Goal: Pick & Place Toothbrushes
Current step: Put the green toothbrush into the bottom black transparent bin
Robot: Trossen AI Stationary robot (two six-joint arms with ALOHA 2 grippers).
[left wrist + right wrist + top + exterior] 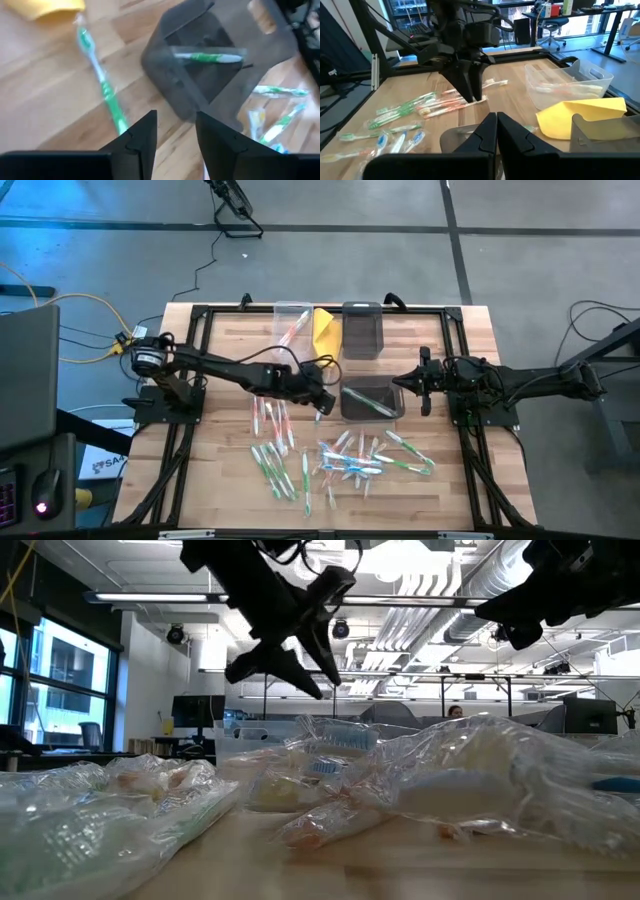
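Many wrapped toothbrushes lie loose on the wooden table, in groups [270, 420] [352, 460] toward the near edge. One green toothbrush [207, 58] lies inside the dark bin [350, 412] at mid-table. Another green toothbrush [102, 85] lies on the wood left of that bin, pointing toward the yellow folded thing. My left gripper [175, 140] hangs open just left of the bin [322, 405], slanting down. My right gripper [496, 131] is shut, held level above the table at the bin's right side [413, 387]. My left gripper stands open above the near end of the green toothbrush [119, 122] on the wood. That end runs out of sight behind one finger [137, 145], and I cannot tell whether the finger touches it. Nothing sits between the fingers.
A second dark bin [362, 330], a clear bin [292, 320] holding red-handled brushes and the yellow folded thing [323, 330] stand along the far side. Black frame rails [205, 315] run along the table's edges. Bare wood shows left of the arm.
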